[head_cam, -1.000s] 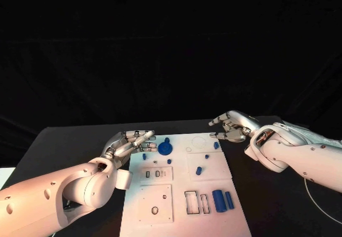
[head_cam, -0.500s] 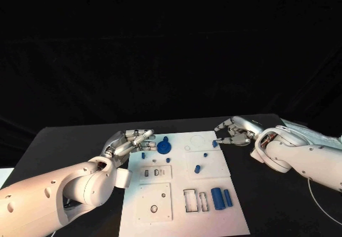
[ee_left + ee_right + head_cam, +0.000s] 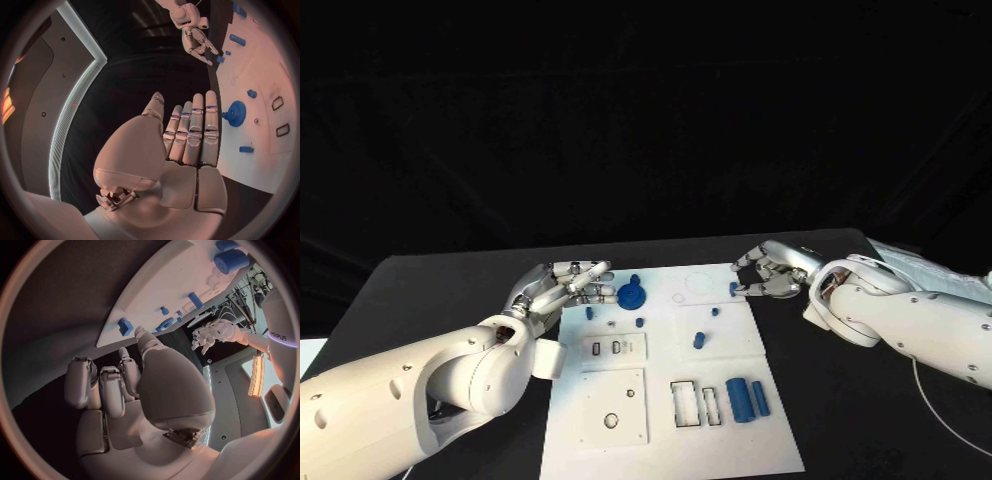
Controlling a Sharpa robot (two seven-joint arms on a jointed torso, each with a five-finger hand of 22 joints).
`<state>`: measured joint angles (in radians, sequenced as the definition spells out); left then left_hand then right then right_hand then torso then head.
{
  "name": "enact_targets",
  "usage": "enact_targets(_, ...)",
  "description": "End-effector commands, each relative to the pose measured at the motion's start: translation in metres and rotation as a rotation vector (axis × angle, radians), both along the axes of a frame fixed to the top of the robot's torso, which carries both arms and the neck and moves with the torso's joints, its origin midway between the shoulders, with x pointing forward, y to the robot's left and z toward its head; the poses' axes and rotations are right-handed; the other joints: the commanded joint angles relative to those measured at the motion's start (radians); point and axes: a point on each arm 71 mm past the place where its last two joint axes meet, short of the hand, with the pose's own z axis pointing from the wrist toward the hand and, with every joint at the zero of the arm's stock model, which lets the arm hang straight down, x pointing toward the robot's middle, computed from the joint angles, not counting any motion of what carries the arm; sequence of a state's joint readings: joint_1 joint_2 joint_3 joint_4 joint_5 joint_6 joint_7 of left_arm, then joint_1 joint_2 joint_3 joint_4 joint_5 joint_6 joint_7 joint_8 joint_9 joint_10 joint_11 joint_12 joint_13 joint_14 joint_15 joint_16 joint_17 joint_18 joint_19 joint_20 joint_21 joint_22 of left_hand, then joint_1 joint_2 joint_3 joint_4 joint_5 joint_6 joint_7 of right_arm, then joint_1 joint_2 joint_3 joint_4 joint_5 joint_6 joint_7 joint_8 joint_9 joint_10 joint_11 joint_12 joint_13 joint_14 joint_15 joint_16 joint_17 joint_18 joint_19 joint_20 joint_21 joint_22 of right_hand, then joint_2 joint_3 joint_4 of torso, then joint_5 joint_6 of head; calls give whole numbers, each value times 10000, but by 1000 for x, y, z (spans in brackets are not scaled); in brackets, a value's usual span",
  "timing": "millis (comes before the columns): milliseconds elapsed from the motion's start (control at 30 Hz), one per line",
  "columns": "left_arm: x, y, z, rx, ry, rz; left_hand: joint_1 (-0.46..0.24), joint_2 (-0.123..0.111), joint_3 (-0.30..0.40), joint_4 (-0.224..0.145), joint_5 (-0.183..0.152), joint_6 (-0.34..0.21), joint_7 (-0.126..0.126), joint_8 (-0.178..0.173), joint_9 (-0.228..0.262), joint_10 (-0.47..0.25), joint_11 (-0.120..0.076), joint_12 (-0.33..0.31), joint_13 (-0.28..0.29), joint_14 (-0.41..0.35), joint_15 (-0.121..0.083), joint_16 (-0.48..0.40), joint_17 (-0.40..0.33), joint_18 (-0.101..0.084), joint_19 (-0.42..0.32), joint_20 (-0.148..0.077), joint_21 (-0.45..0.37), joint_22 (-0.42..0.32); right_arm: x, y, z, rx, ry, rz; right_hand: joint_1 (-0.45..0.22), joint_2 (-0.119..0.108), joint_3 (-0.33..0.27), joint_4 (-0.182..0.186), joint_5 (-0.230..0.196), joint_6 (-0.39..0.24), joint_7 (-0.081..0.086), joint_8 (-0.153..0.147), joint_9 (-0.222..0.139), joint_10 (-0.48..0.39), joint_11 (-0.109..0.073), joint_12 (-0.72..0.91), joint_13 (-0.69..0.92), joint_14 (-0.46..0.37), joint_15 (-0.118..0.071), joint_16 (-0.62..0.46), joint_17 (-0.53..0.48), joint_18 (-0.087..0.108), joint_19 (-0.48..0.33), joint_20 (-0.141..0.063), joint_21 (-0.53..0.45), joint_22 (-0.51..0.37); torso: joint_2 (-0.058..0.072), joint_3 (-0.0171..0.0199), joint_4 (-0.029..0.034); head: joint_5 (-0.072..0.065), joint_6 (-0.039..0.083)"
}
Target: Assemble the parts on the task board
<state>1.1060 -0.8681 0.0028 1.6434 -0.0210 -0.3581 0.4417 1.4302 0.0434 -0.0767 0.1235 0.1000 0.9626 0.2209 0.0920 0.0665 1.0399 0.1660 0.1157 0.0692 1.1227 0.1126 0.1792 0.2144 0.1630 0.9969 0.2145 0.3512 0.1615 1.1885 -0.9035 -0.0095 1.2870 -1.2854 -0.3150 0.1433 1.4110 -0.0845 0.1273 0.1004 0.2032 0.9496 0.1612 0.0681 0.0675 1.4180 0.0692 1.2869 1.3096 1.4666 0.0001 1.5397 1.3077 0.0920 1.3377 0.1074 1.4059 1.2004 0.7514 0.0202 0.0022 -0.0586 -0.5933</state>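
The white task board (image 3: 661, 440) lies mid-table, also seen in the wrist views (image 3: 269, 135) (image 3: 164, 285). My left hand (image 3: 568, 286) (image 3: 187, 140) hovers flat at the board's far left corner, fingers straight and side by side, holding nothing. A blue gear (image 3: 632, 296) (image 3: 236, 113) stands just beside its fingertips. My right hand (image 3: 766, 270) (image 3: 125, 390) is at the board's far right edge with bent fingers. Its thumb reaches close to a small blue part (image 3: 734, 289) (image 3: 125, 326) there; no grip on it shows. The left wrist view catches this right hand (image 3: 197, 42) too.
Two blue cylinders (image 3: 738, 392) (image 3: 762, 401) lie near the board's right front beside rectangular slots (image 3: 689, 408). Small blue pieces (image 3: 697, 342) (image 3: 715, 312) (image 3: 640, 322) sit mid-board. Black table (image 3: 430, 300) surrounds the board.
My right hand has come down and slightly out to the right at the board's far right edge, its fingers bending near the small blue part. The left hand has hardly moved.
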Motion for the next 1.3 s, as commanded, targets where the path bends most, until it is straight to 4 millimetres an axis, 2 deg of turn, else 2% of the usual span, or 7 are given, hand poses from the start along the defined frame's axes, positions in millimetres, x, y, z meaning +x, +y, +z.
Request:
enact_targets(33,-1,-3,1,-130,-45,-195,63,39,1,-44,14,-25,53,-33,-12,-16,29,-69,-9,-32,20,-23,16,173,-37,34,-56,-9,0,2,-5,-340,297,203,159,52,39,-91,-39,-6,-3,-12,9,-47,15,-55,186,883,-14,3,1920,-133,-46,5,-30,-9,-6,-1,5,18,-19)
enact_targets(600,-1,-3,1,-125,-39,-187,91,60,16,-79,15,-29,56,-43,-11,-20,32,-83,-10,-33,20,-45,29,173,-37,36,-62,-13,3,7,-15,-519,612,299,300,310,260,-288,-185,444,-61,113,55,-3,-39,4,253,892,-56,15,1956,-135,-33,-24,-21,15,-4,7,7,50,-72)
enact_targets(767,-1,-3,1,-121,-38,-181,101,71,23,-89,18,-29,56,-46,-11,-20,33,-87,-10,-32,20,-50,32,173,-37,36,-64,-14,4,8,-16,-550,639,306,329,487,445,-344,-512,761,-146,190,76,25,-107,44,295,896,-108,22,1976,-137,-21,-63,-13,35,-14,12,-4,49,-89)
enact_targets(1300,-1,-3,1,-122,-29,-194,121,93,38,-112,18,-29,58,-51,-10,-20,33,-95,-10,-31,21,-63,41,175,-36,36,-66,-16,7,10,-19,-678,723,243,225,656,669,-391,-580,1233,-291,270,91,106,-225,151,397,918,-206,60,2067,-156,42,-151,33,130,-13,22,0,16,-131)
